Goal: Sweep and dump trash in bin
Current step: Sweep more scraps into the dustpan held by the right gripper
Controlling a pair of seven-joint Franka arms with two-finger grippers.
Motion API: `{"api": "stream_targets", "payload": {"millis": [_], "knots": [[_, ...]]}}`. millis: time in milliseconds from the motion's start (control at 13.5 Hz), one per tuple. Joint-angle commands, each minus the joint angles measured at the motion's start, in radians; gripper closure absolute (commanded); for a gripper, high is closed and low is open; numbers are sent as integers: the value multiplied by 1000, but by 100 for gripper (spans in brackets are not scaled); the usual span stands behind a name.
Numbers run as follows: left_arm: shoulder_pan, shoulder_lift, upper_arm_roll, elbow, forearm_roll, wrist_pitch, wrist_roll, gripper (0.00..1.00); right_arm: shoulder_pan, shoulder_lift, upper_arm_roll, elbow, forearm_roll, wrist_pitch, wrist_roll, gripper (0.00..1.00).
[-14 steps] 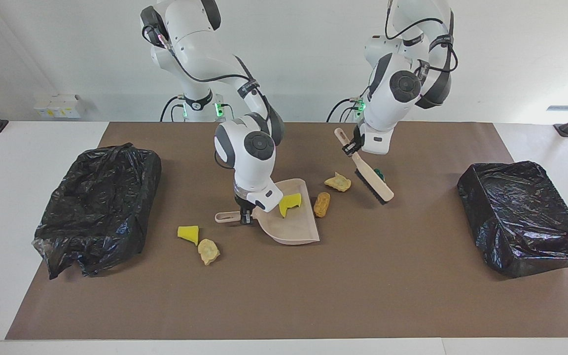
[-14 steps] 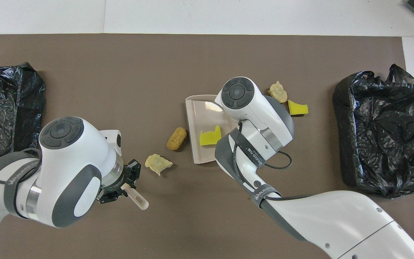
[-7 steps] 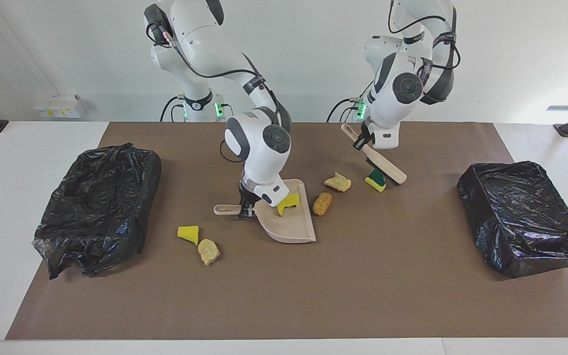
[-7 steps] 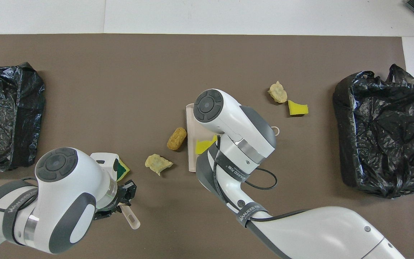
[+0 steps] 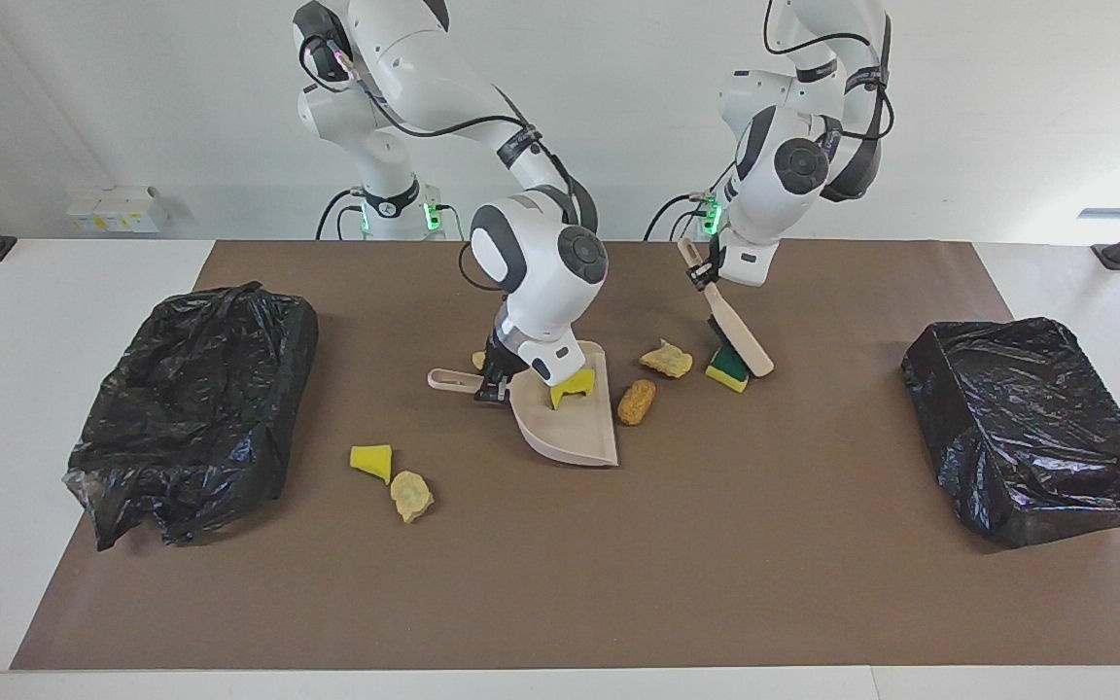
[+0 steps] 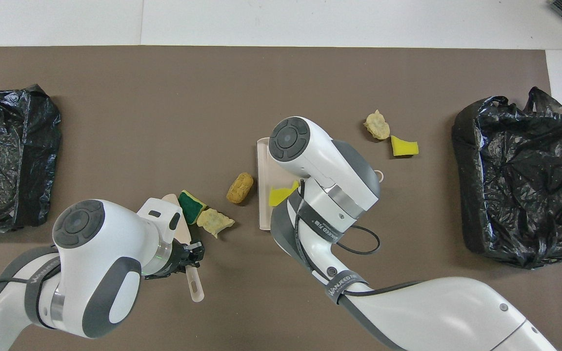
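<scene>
— Brown matting (image 5: 716,564) covered the table under a plain white wall. What lay nearest the robots?

— The left gripper (image 5: 706,277), clamped on the handle of a brush (image 5: 740,335) whose head rested against a green-topped sponge (image 5: 727,367); a pale foam lump (image 5: 666,360) touched that sponge on the side toward the right arm's end.

— And the other arm?

— The right gripper (image 5: 490,381) was closed on the handle of the beige dustpan (image 5: 575,433), tilted with a yellow sponge wedge (image 5: 570,387) in it. A brown oval nugget (image 5: 636,402) sat just beside the pan's open edge.

— Anything farther out?

— Another yellow wedge (image 5: 371,461) and a second foam lump (image 5: 411,496) lay together, farther from the robots, toward the right arm's end. One black-bagged bin (image 5: 192,408) stood at that end, the other bin (image 5: 1036,428) at the left arm's end.

— Did the views differ?

— Overhead, the right arm's wrist (image 6: 320,161) hid most of the pan and its gripper. Only the facing view showed a small yellowish bit (image 5: 478,360) beside the pan handle.
</scene>
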Motion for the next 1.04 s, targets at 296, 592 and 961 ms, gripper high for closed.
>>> {"api": "stream_targets", "payload": {"millis": [296, 592, 961], "knots": [[-133, 124, 2, 51, -186, 190, 10, 100, -12, -8, 11, -7, -19, -7, 15, 100], [-127, 230, -11, 196, -219, 219, 15, 100, -11, -9, 9, -12, -17, -12, 26, 100], [-129, 286, -81, 277, -234, 303, 21, 100, -12, -9, 9, -13, -13, -11, 35, 100]]}}
